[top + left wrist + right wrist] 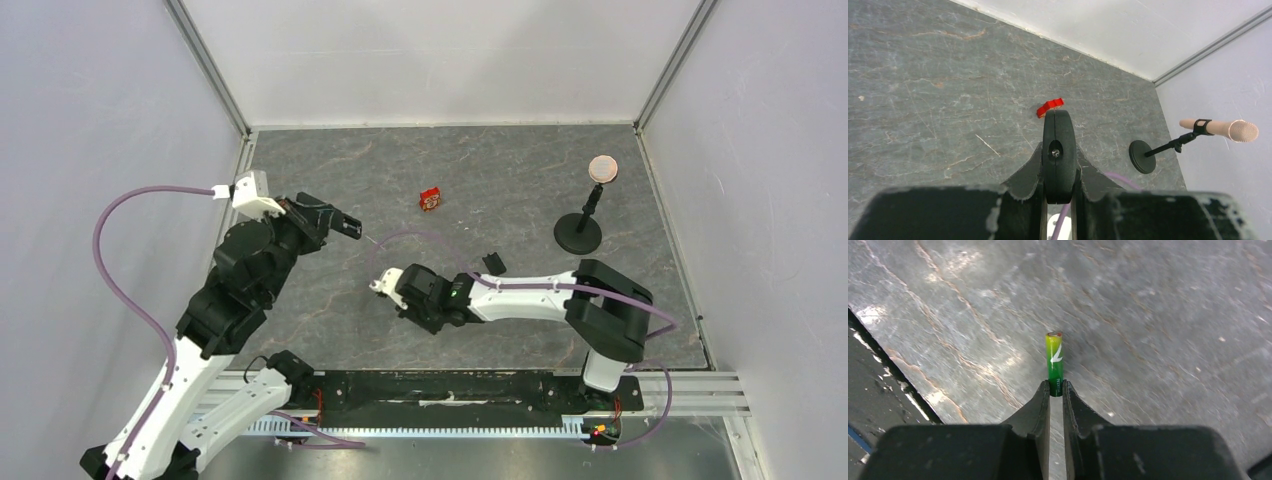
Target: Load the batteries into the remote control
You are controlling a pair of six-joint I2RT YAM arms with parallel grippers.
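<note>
My left gripper (1058, 150) is shut on the remote control (1058, 167), a black bar seen end-on between its fingers, with a small hole in the end facing the camera. From above, the remote control (340, 223) pokes out to the right of the left gripper (322, 218), held above the table. My right gripper (1056, 388) is shut on the lower end of a bright green battery (1054, 357), which points away from the fingers over the stone-patterned table. In the top view the right gripper (385, 284) sits mid-table, below and right of the remote.
A small red-and-white box (430, 199) lies at mid-back. A black round-based stand (578, 232) with a tan microphone (602, 167) stands at the right. A small black flat piece (493, 263) lies by the right arm. Enclosure walls ring the table.
</note>
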